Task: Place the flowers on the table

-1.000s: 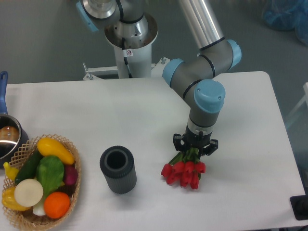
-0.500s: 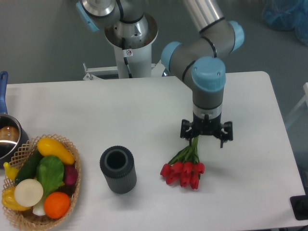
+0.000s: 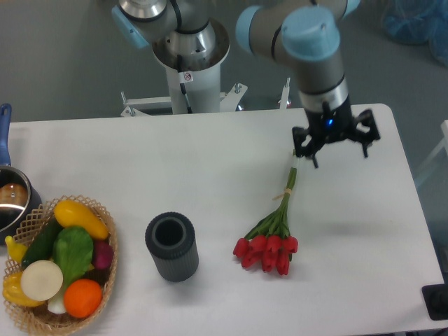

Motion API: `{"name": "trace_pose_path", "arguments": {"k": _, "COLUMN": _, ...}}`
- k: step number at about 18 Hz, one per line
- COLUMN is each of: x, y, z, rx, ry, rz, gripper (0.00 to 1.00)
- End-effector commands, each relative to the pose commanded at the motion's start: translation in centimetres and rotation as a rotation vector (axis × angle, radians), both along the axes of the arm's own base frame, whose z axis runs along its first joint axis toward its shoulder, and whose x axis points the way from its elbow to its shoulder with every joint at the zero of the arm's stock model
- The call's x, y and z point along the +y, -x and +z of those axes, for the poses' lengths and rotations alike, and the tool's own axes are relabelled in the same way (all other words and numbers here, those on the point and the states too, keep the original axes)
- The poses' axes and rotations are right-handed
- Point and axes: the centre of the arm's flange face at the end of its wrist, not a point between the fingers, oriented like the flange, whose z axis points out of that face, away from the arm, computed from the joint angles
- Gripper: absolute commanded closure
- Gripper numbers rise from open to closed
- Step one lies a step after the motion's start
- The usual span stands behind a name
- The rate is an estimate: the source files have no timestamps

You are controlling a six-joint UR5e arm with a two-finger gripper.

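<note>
The flowers (image 3: pixel 269 248), a bunch of red tulip buds on green stems tied with a pale band, lie flat on the white table (image 3: pixel 210 161), buds toward the front edge and the whitish stem end pointing to the back right. My gripper (image 3: pixel 336 150) hangs above the table just right of the stem end, raised clear of the bunch. It is open and empty.
A dark ribbed cylindrical vase (image 3: pixel 172 246) stands upright left of the flowers. A wicker basket of vegetables (image 3: pixel 98 217) sits at the front left edge. A pot with a blue handle (image 3: pixel 10 199) is at the far left. The robot's base (image 3: pixel 189 63) stands behind the table.
My gripper has let go of the flowers, risen and moved back and to the right. The flowers stay lying on the table, their stems now in full view.
</note>
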Motion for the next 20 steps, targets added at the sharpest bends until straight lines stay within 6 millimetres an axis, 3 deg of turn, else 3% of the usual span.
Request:
{"name": "trace_pose_path", "arguments": {"k": 4, "x": -4.5, "y": -0.5, "z": 2.5, "rx": 0.019, "ry": 0.107, "rz": -0.144, "gripper": 0.00}}
{"name": "trace_pose_path", "arguments": {"k": 8, "x": -8.0, "y": 0.1, "z": 4.6, "rx": -0.007, "ry": 0.096, "rz": -0.217, "gripper": 0.00}}
{"name": "trace_pose_path", "arguments": {"k": 12, "x": -13.4, "y": 0.5, "z": 7.1, "rx": -0.037, "ry": 0.104, "rz": -0.343, "gripper": 0.00}}
{"name": "trace_pose_path", "arguments": {"k": 20, "x": -17.2, "y": 0.2, "z": 7.7, "rx": -0.063, "ry": 0.131, "rz": -0.427, "gripper": 0.00}}
